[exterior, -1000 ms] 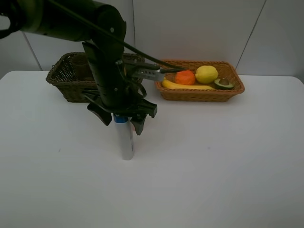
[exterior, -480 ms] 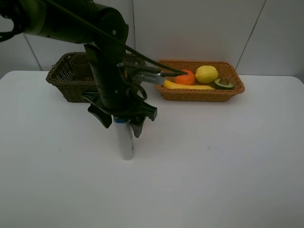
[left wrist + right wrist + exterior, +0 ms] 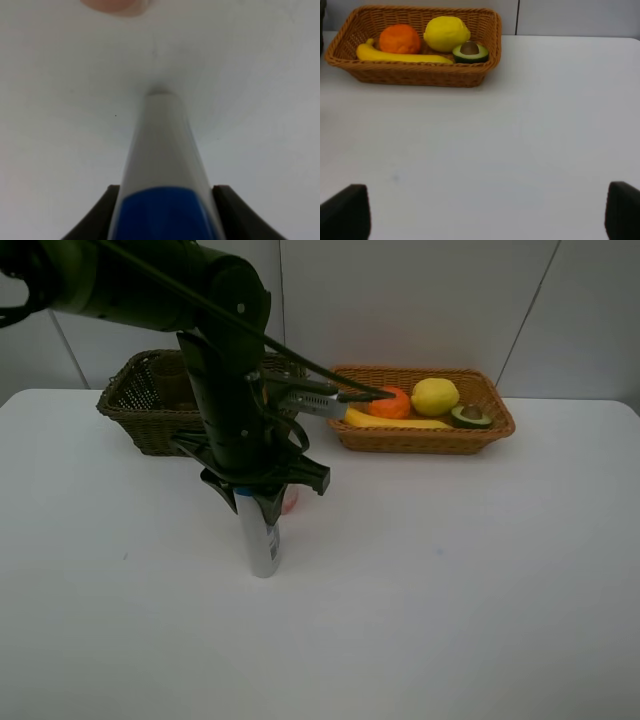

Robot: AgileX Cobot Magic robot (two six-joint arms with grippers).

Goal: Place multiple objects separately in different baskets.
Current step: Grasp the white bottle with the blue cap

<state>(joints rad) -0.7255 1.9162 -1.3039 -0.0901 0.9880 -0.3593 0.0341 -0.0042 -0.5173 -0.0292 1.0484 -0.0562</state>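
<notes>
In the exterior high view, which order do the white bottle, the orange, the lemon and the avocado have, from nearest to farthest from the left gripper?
1. White blue-capped bottle, between the left gripper's fingers.
2. Orange, at the orange-tan basket's left.
3. Lemon, in the middle.
4. Halved avocado, at the right end.

Dark green-black arm (image 3: pixel 215 370); black cables; black end effector (image 3: pixel 258 492)

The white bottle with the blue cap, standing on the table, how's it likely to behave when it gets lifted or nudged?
The white bottle is tall and narrow on a small base, so a sideways nudge would probably tip it. Its round body would likely roll once down. The smooth surface may slip; the left end effector sits at the blue cap.
</notes>
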